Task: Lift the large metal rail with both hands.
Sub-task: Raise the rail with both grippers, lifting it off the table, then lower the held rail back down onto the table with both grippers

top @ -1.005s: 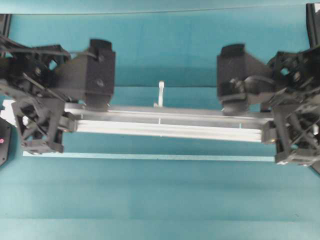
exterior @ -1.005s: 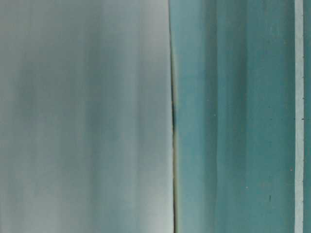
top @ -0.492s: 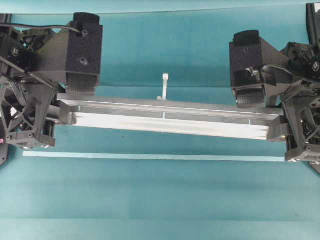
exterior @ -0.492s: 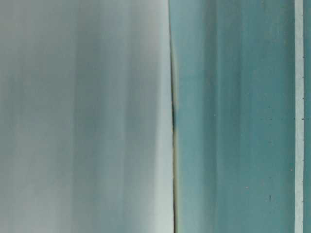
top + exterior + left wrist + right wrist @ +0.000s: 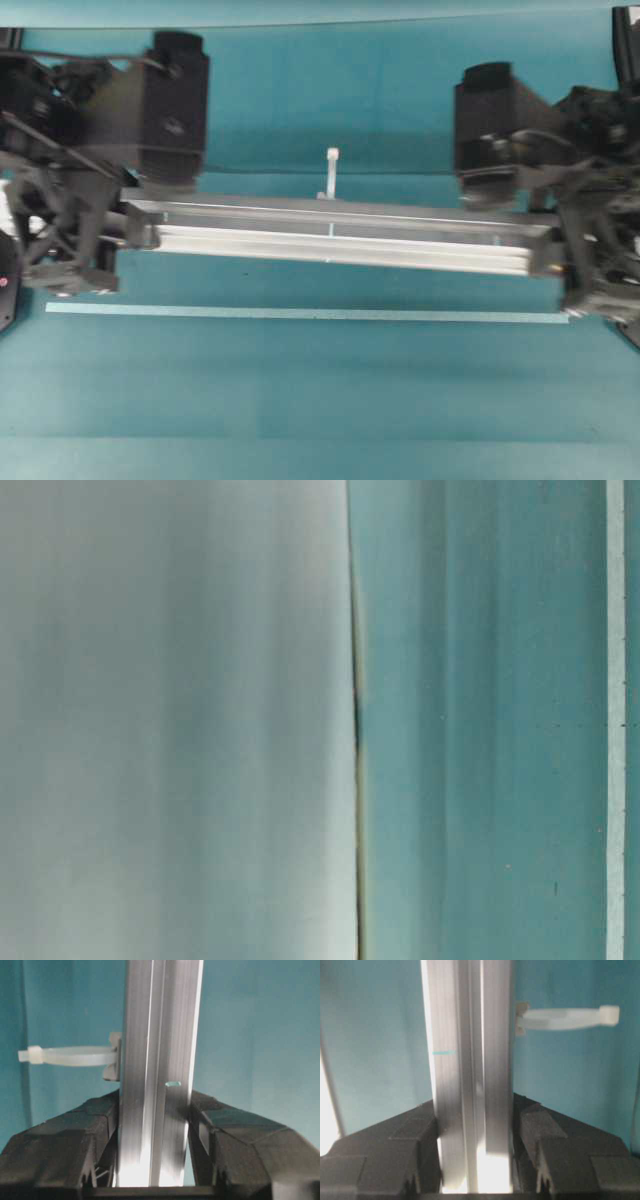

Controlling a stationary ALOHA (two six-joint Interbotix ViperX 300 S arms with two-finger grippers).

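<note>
The large metal rail [image 5: 340,240], silver-grey and grooved, runs left to right above the teal table, with a white peg [image 5: 330,170] standing at its far edge. My left gripper [image 5: 132,225] is shut on its left end and my right gripper [image 5: 553,248] on its right end. In the left wrist view the rail [image 5: 157,1050] runs up between the black fingers [image 5: 95,1120], which press both its sides at the left gripper [image 5: 154,1107]; a peg [image 5: 70,1055] sticks out to the left. The right wrist view shows the same grip: rail [image 5: 470,1050], right gripper [image 5: 475,1110], peg [image 5: 565,1017].
A thin pale tape strip [image 5: 300,313] lies on the table in front of the rail and shows again as the tape strip [image 5: 615,720] at the right edge of the table-level view. A blurred pale grey surface [image 5: 180,720] fills that view's left half.
Both grippers and the rail have come up toward the overhead camera, so the rail looks larger and longer. Both grips have stayed the same.
</note>
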